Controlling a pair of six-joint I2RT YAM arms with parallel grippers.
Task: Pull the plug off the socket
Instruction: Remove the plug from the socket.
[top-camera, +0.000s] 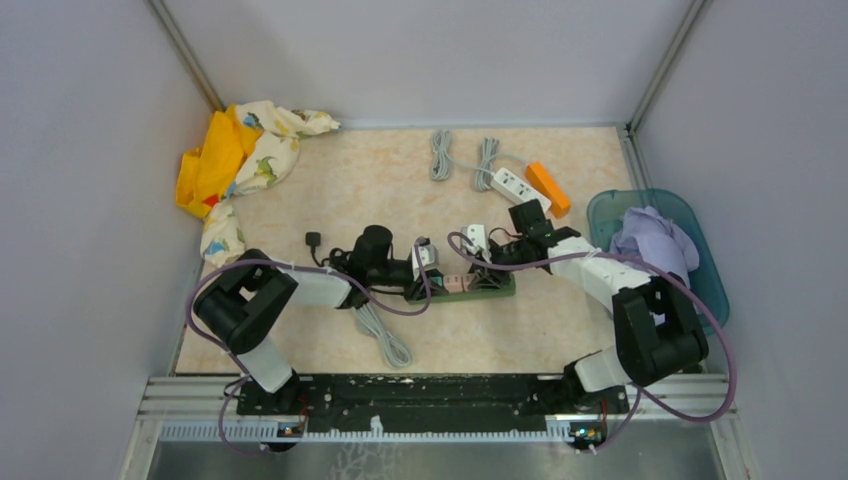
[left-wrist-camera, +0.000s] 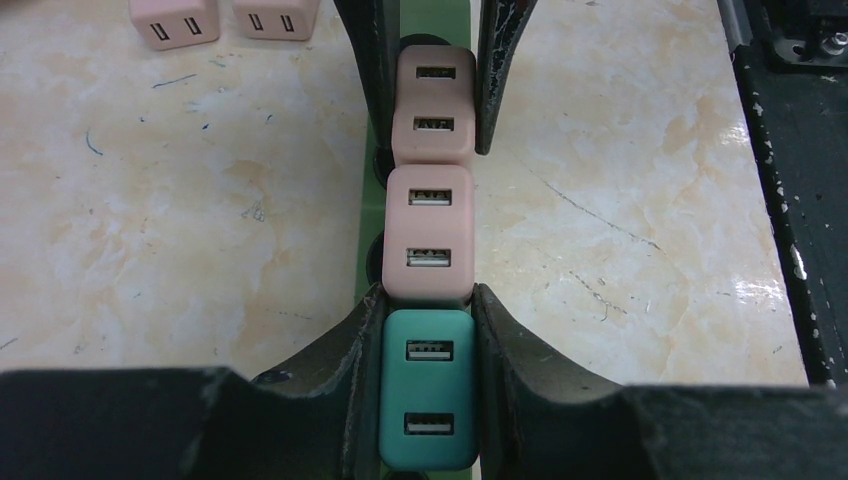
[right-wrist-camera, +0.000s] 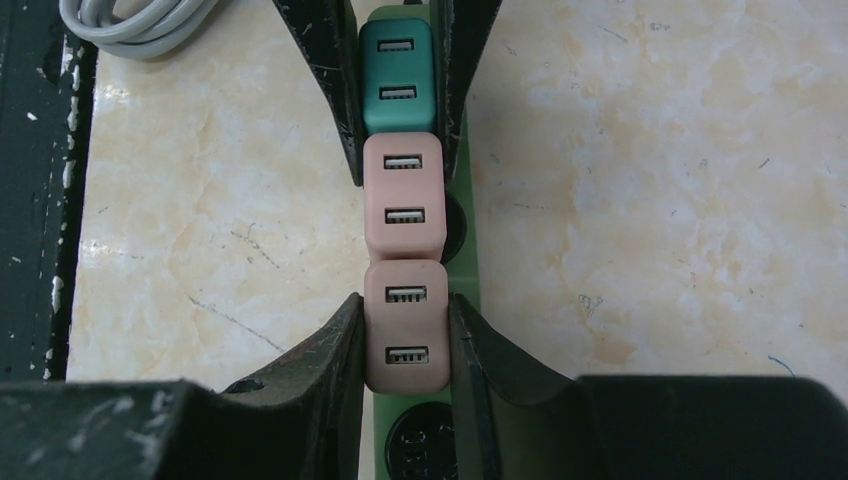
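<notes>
No legible text, brand or number; teal charger, end pink charger, green power strip faces show none.

My left arm, right arm: white links, black joints. Purple cables loop off both. Fingers black, wedge-shaped, edges scuffed pale. Base rail black.

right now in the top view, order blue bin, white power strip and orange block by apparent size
1. blue bin, clearly largest
2. white power strip and orange block: about alike, not ranked
</notes>
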